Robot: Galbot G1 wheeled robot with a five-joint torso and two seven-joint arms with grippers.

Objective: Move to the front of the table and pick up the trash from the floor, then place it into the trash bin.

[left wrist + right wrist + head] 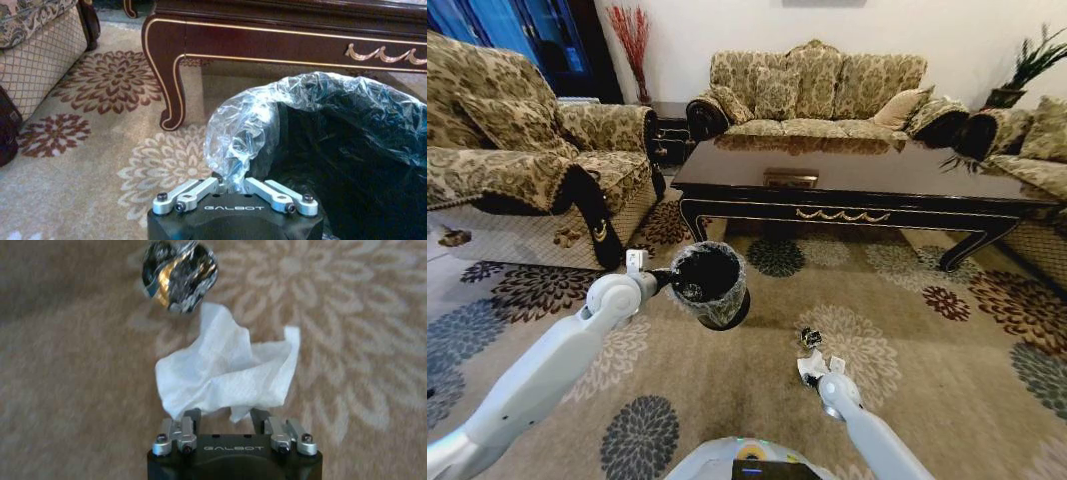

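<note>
Floral carpet (727,400) is carrying the table (857,175), with a shiny scrap (810,338) lying just beside white paper (809,368).
</note>
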